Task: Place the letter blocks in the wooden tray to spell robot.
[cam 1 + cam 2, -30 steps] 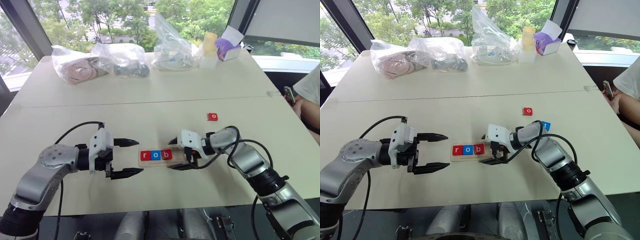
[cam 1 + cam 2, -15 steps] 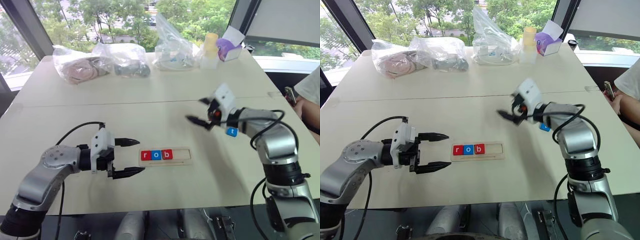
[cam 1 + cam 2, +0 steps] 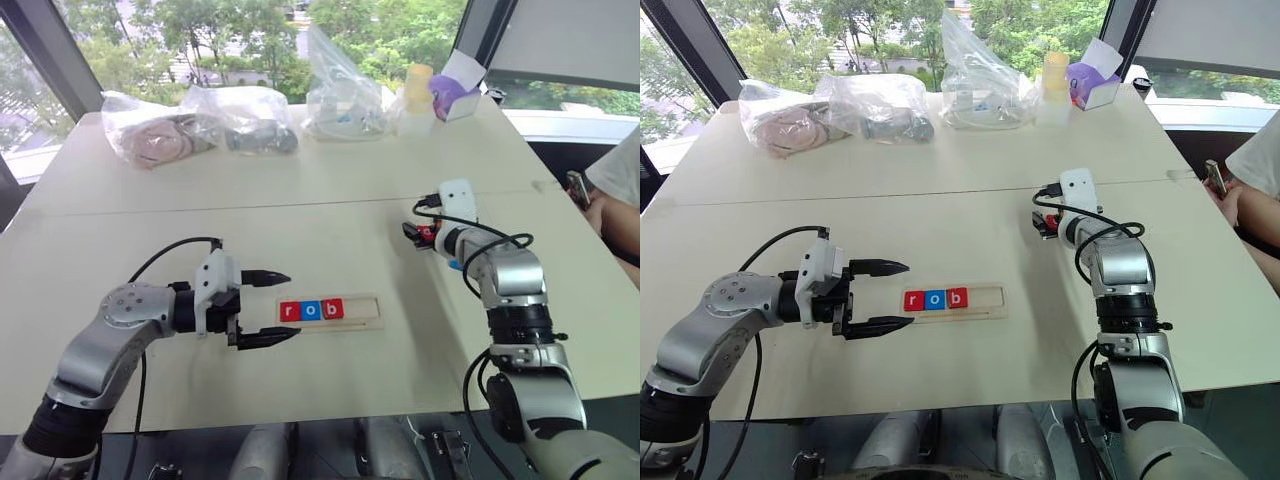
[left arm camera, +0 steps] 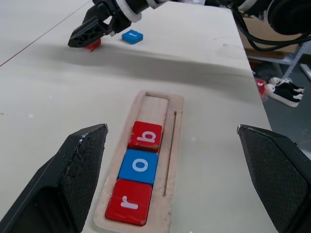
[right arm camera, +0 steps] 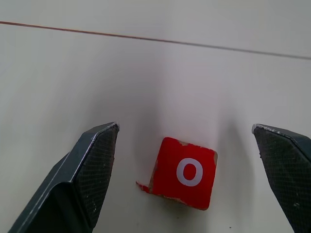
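Observation:
The wooden tray (image 3: 362, 308) lies at the table's middle with a red r (image 3: 290, 311), a blue o (image 3: 311, 310) and a red b (image 3: 333, 308) filling its left slots. My left gripper (image 3: 293, 305) is open, its fingertips flanking the tray's left end. A loose red o block (image 5: 183, 173) lies on the table farther back and to the right. My right gripper (image 5: 184, 126) hangs just over it, open, one finger on each side. A blue t block (image 4: 132, 36) lies close beside the red o, near the right arm.
Several clear plastic bags (image 3: 235, 120) line the table's far edge, with a yellow bottle (image 3: 418, 95) and a purple-and-white box (image 3: 455, 90). A person (image 3: 615, 190) sits past the right edge. A seam (image 3: 250, 207) runs across the table.
My right gripper left the tray's right end, swung back and right, and came down over the red o block. My left gripper shifted a little right, toward the tray's left end.

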Motion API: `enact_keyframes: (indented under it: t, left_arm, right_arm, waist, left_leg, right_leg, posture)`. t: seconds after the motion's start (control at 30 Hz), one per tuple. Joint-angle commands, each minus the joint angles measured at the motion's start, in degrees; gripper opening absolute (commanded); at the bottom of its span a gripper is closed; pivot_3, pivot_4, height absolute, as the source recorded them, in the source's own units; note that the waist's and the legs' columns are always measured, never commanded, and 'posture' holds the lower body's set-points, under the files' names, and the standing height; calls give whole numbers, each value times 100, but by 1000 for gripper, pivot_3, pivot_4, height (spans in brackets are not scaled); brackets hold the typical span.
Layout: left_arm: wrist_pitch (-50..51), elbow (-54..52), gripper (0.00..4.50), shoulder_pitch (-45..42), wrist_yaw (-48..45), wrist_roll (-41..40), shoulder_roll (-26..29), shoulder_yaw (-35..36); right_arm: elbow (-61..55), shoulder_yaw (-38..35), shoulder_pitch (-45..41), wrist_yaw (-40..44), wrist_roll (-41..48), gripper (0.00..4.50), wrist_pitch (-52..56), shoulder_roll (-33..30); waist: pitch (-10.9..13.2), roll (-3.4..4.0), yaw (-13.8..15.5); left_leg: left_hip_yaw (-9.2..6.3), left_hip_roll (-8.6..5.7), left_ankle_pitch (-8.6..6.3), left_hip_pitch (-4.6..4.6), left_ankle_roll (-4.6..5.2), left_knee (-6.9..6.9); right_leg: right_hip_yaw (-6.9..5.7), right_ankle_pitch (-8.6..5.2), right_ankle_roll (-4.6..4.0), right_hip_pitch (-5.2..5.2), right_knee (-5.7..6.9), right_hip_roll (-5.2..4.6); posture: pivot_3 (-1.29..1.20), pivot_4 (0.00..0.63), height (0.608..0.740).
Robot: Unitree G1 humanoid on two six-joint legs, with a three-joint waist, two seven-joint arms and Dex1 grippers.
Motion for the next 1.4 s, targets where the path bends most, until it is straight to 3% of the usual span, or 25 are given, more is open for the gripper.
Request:
enact_keyframes:
  t: [0.03,0.2,0.23,0.3,0.47,0.7,0.9,1.13,1.4]
  left_arm:
    - [-133,-132,4500,28,40,10,-9,60]
    - [-151,-185,4500,104,110,20,-17,79]
    - [-161,-186,4500,113,125,24,-20,77]
    - [-175,-186,4500,120,157,28,-32,68]
    - [-238,-123,4500,90,182,77,-81,0]
    - [-287,9,4500,-29,106,145,-219,-117]
    - [-378,73,4500,19,60,178,-279,-208]
    - [-400,128,4500,2,-18,185,-317,-280]
    - [-405,250,4500,-140,-120,187,-290,-300]
  right_arm:
    - [38,-191,-74,-99,110,4484,109,56]
    - [-171,-236,32,-165,187,4484,364,85]
    - [-231,-233,75,-165,200,4242,413,79]
    - [-347,-233,157,-190,216,3642,531,77]
    - [-521,-279,209,-294,281,1209,731,126]
    - [-2157,-486,264,-367,515,1172,1758,-5]
    - [-4697,-1220,937,-267,890,1172,4003,113]
    - [-6220,-1478,2804,-200,1526,1172,4163,365]
    - [-6309,-1493,3269,-462,1778,1172,4163,722]
  waist:
    - [0,1,-7]
    - [-1,1,-8]
    - [-1,2,-7]
    - [-1,1,-6]
    - [-2,1,-10]
    - [0,4,2]
    - [-1,4,22]
    - [-2,5,18]
    - [-3,6,-8]
  left_leg:
    - [0,0,0,0,0,0]
    - [-1,1,0,1,0,1]
    - [-1,1,0,1,0,1]
    - [-1,0,0,1,0,1]
    - [-2,1,0,2,0,1]
    - [-2,0,0,-1,1,0]
    - [-13,1,0,-3,1,-3]
    - [-10,2,-1,-2,2,-1]
    - [-4,5,3,7,7,6]
  right_leg:
    - [0,0,0,0,0,0]
    - [0,0,0,1,1,2]
    - [-1,0,0,2,1,2]
    - [-1,0,0,2,1,2]
    - [-1,0,0,3,1,2]
    - [-1,0,1,0,1,2]
    - [-7,-1,0,1,-1,1]
    - [-8,-2,1,5,-2,1]
    - [-4,-2,1,12,-1,5]
  posture:
    - [0,150,740]
    - [0,150,740]
    - [0,150,740]
    - [0,150,740]
    - [0,150,740]
    - [0,150,740]
    - [0,150,740]
    - [0,150,740]
    - [0,150,740]
